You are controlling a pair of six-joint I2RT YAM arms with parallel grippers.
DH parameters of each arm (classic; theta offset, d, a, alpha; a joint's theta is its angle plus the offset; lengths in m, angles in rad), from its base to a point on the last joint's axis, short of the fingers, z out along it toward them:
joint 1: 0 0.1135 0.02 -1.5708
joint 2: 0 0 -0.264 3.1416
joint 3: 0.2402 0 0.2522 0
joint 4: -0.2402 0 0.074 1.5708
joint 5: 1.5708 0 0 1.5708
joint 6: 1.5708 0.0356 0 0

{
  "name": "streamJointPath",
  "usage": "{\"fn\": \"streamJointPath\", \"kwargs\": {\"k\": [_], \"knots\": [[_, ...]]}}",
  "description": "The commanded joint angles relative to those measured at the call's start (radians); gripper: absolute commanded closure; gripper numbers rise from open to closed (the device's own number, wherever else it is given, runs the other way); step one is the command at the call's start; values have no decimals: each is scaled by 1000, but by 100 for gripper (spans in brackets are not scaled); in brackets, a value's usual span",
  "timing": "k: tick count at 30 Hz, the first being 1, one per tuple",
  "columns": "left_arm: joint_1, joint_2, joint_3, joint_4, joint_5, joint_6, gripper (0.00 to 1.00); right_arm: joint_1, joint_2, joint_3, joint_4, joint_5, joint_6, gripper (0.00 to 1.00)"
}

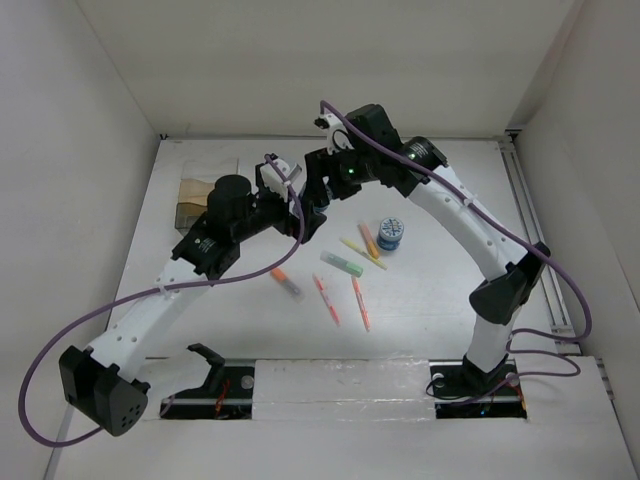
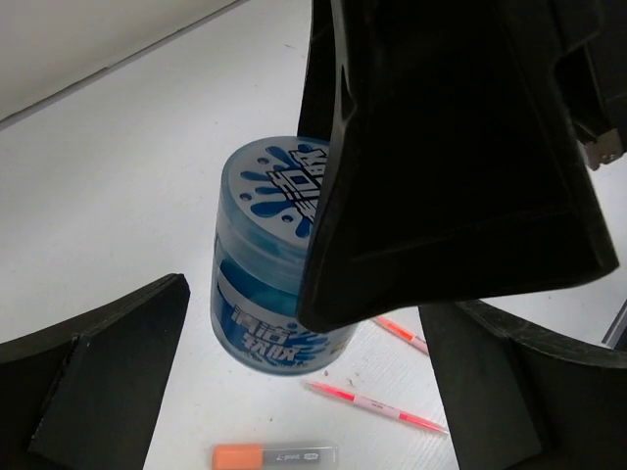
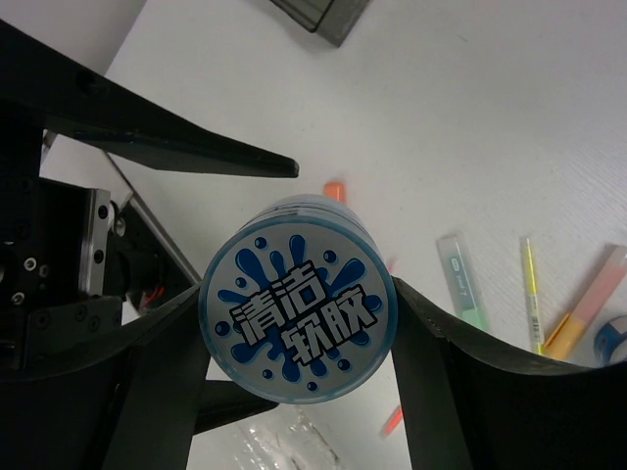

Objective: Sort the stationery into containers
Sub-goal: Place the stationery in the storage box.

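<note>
Seen from above, the white left arm (image 1: 170,290) and the white right arm (image 1: 470,225) meet over the back of the white table (image 1: 440,310). A layered wooden organiser tray (image 1: 190,200) sits at the back left, partly hidden by the left arm. A round blue-and-white patterned cylinder (image 1: 392,233), a light green highlighter (image 1: 341,264), a pale yellow pen (image 1: 362,252) and two pink-red pens (image 1: 326,298) lie loose on the table.

In the left wrist view, the left gripper (image 2: 304,304) has its fingers spread wide on either side of a second blue-and-white cylinder (image 2: 260,245). This one hangs above the table, and a gap shows on its visible side.

In the right wrist view, the right gripper (image 3: 299,294) pinches that cylinder between both fingers, with its printed lid facing the camera.
</note>
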Motion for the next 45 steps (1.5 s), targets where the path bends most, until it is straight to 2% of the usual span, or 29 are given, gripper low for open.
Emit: {"fn": "streamJointPath", "kwargs": {"k": [1, 9, 13, 22, 24, 26, 32, 33, 36, 37, 38, 41, 42, 45], "knots": [[-3, -38, 15, 23, 25, 16, 0, 9, -27, 27, 70, -101, -11, 100], [-3, -60, 16, 23, -6, 7, 4, 9, -36, -2, 90, -182, -11, 100], [-3, -21, 29, 0, 5, -2, 7, 9, -36, -11, 99, -202, -11, 100], [-3, -43, 19, 0, 14, -11, 6, 9, -36, 7, 108, -261, -2, 100], [-3, -53, 19, 0, 14, -11, 10, 9, -36, 7, 108, -274, 7, 100], [-3, -54, 19, 0, 5, -11, 19, 9, -36, 7, 119, -312, 7, 100], [-3, -54, 19, 0, -7, -22, 31, 9, -36, 6, 141, -327, 16, 100], [-3, -54, 19, 0, -7, -22, 40, 9, -36, 6, 131, -316, 16, 100], [-3, -63, 29, 0, -7, -22, 50, 9, -36, 17, 122, -293, 16, 100], [-3, -63, 29, 0, -7, -22, 63, 9, -36, 17, 122, -293, 16, 100], [-3, -63, 29, 0, -7, -31, 69, 9, -36, 17, 122, -293, 16, 100], [-3, -72, 29, 0, -16, -31, 76, -1, -36, 17, 131, -302, 16, 100], [-3, -72, 29, 0, -26, -31, 84, -1, -36, 17, 131, -302, 16, 100], [-3, -72, 29, 0, -39, -31, 98, -1, -36, 6, 141, -302, 16, 100]]}}
